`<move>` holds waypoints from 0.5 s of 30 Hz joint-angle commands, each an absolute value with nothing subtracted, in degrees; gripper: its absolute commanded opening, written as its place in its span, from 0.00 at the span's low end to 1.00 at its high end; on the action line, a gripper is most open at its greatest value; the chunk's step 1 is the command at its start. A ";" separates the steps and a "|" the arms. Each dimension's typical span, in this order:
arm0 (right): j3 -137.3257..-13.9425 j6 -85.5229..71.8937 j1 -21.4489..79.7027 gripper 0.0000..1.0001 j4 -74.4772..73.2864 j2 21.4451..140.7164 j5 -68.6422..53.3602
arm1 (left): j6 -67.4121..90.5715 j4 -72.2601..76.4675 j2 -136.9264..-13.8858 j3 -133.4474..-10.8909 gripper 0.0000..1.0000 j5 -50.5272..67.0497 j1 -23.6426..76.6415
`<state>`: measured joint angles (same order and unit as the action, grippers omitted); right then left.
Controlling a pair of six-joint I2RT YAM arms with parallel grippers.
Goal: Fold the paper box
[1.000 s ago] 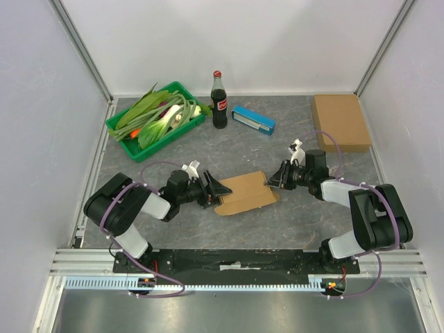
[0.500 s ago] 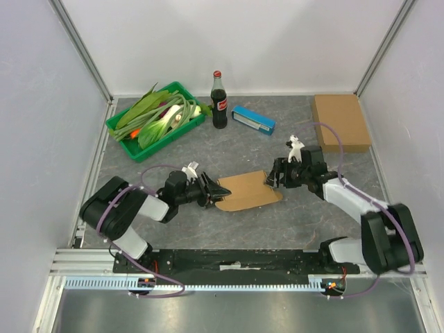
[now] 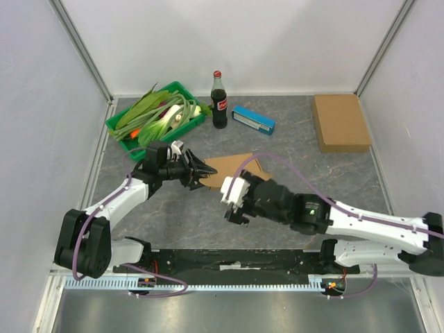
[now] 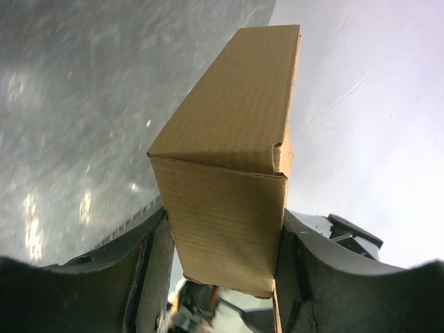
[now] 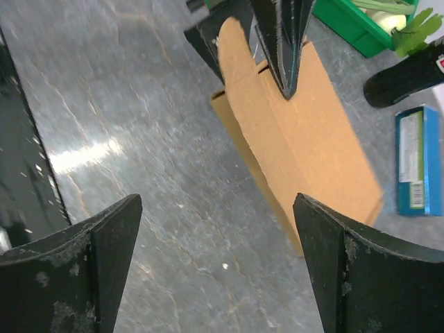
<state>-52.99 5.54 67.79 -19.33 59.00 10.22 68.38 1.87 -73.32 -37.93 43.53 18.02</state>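
The brown paper box (image 3: 232,166) is held up above mid-table, partly formed, with its left end gripped. My left gripper (image 3: 201,170) is shut on that end. In the left wrist view the box (image 4: 229,159) stands as a cardboard wedge filling the gap between both dark fingers (image 4: 149,270). My right gripper (image 3: 230,207) hovers just in front of the box, open and empty. In the right wrist view its jaws (image 5: 216,201) are spread wide over the grey table, with the box (image 5: 298,139) beyond them and the left arm's fingertips (image 5: 281,41) pinching its far end.
At the back left is a green tray (image 3: 119,128) of vegetables. A cola bottle (image 3: 219,100) and a blue carton (image 3: 253,119) stand behind the box. A flat brown cardboard piece (image 3: 340,121) lies at the back right. White walls enclose the table.
My right gripper let go of the box's right end, opened wide and swung round to the box's front. My left gripper closed on the box and carried it back and left.
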 commanded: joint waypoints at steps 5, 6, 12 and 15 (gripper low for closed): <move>-51.95 27.24 78.84 0.98 -13.37 66.26 36.11 | 69.60 -13.88 -67.08 -35.69 0.45 54.84 15.82; -51.51 27.86 79.19 0.98 -11.88 67.23 35.77 | 70.13 -14.23 -66.28 -35.42 0.45 55.19 15.65; -50.98 28.04 82.61 0.98 -8.97 72.50 36.03 | 71.54 -15.82 -64.78 -35.16 0.44 56.51 14.77; -49.75 28.82 82.53 0.98 -4.67 75.14 39.70 | 73.39 -14.06 -63.99 -33.93 0.44 57.13 14.85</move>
<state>-51.24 26.20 82.15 -12.29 72.36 33.71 69.65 -14.39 -65.58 -34.87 53.10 15.16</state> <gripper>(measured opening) 0.978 0.586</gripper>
